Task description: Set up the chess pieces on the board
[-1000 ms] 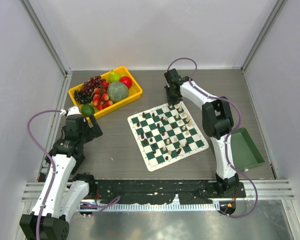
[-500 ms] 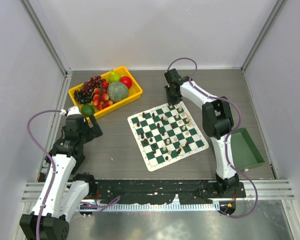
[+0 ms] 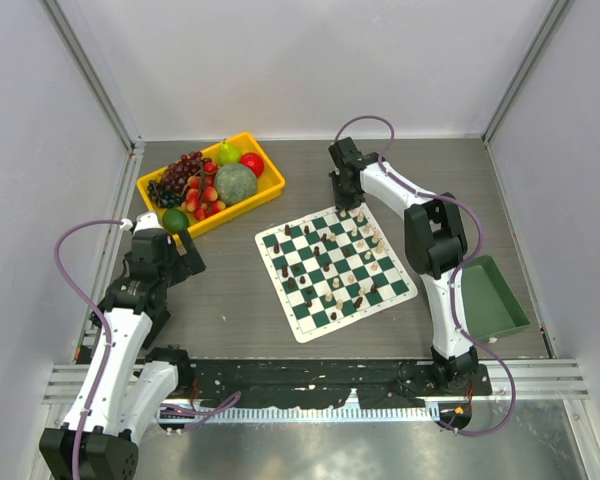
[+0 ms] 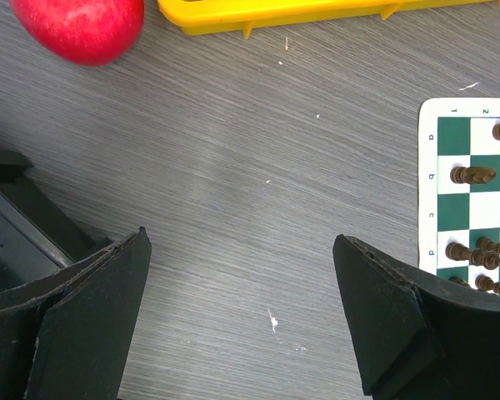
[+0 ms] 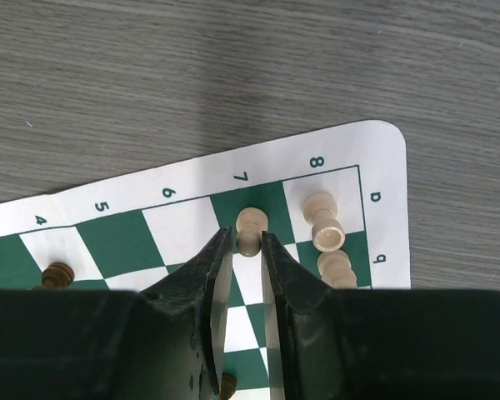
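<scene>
The green-and-white board (image 3: 302,330) lies mid-table with many dark and cream chess pieces (image 3: 332,262) scattered over it. My right gripper (image 3: 342,203) is at the board's far corner. In the right wrist view its gripper (image 5: 247,237) is slightly open around a cream pawn (image 5: 250,223) that stands on the green edge square of the board (image 5: 117,242) by the number 7. Two more cream pieces (image 5: 323,223) stand just right of it. My left gripper (image 3: 185,247) is open and empty over bare table, left of the board (image 4: 450,212).
A yellow tray (image 3: 270,190) of fruit sits at the back left; its rim (image 4: 317,12) and a red fruit (image 4: 79,29) show in the left wrist view. A green tray (image 3: 492,297) lies at the right. Dark pieces (image 4: 471,175) stand along the board's near-left edge.
</scene>
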Robot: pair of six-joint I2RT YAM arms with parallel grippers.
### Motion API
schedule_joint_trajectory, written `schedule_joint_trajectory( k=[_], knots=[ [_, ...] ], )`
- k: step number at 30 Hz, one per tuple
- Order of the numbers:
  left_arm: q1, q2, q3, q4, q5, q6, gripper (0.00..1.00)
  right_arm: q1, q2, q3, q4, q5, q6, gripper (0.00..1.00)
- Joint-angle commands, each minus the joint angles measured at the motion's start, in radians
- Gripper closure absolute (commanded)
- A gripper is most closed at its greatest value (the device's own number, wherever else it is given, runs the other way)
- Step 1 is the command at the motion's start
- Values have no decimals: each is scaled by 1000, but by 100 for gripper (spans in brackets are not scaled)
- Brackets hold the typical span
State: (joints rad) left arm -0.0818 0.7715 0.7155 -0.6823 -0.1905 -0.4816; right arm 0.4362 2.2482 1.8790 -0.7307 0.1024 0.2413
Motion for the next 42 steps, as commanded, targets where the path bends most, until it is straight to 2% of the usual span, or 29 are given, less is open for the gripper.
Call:
schedule_joint_trajectory(
  k=[1, 6, 13, 19, 23, 28, 42],
  knots=[
    [5, -8, 12, 12, -1, 8, 1, -2, -30, 25, 2, -9, -4, 73],
    [5, -6, 13, 10, -3, 9, 1, -5, -35, 29, -3, -9, -4, 73],
    [5, -9, 15, 10, -3, 9, 1, -4, -94, 32, -3, -18, -25, 59],
    [5, -14, 12, 10, -1, 8, 1, 2, -185, 2, 1, -27, -37, 56],
    [5, -14, 15, 10, 2, 3, 1, 12, -258, -101, 30, -32, -34, 55],
    [4, -8, 2, 26, 9, 0, 1, 24, -320, -250, 86, -122, -2, 57],
    [5, -6, 2, 26, 10, -3, 1, 62, -257, -291, 90, -217, 9, 62]
  ],
)
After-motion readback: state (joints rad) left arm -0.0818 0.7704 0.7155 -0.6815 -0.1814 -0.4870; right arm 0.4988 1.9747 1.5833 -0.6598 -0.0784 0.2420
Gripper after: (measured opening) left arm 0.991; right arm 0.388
